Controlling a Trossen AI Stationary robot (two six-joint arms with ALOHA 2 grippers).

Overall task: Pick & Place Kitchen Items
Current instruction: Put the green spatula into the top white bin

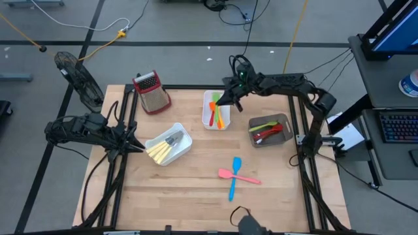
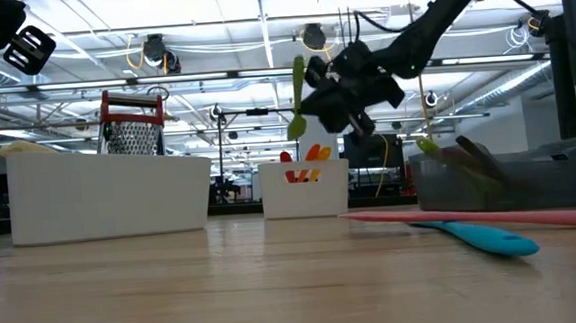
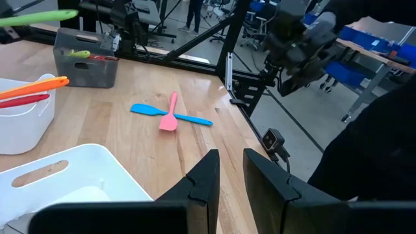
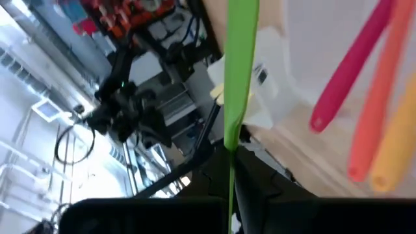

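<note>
Right pincer point(image 1: 225, 99): clenched on a slim green utensil point(image 1: 216, 101) — flat, smooth plastic strip, held up over the narrow white bin point(image 1: 208, 120) at the bench's far middle; in low view the utensil point(image 2: 298, 99) stands near upright above that bin point(image 2: 305, 195), clear of its rim.
Left pincer point(image 1: 138, 147): at bench's left edge, just beside the wide white bin point(image 1: 185, 140); fingers point(image 3: 207, 177) close together w/ a narrow gap, nothing betw. them.
Narrow white bin: glossy, rounded corners; holds orange point(image 1: 219, 116) and red/pink stick-like handles, ends poking above rim.
Wide white bin: rectangular, slot handle in its wall; cream-yellow handles point(image 1: 159, 152) lying side by side plus grey metal cutlery point(image 1: 174, 139).
Grey bin point(image 1: 283, 122): dark, matte, right side of bench; green point(image 1: 263, 126) and red point(image 1: 269, 136) utensils inside.
Loose on bench: pink spatula point(image 1: 238, 176) lying across a blue spatula point(image 1: 233, 177) — crossed, touching, both flat and rubbery-looking; near front middle.
Grater point(image 1: 151, 92): metal box w/ red top, far left corner, apart from bins.
Bench point(image 1: 196, 196): pale wood planks, black frame rails along edges.
Open room: wide bare wood at front and betw. the wide bin and the spatulas; far edge crowded by bins and grater.
</note>
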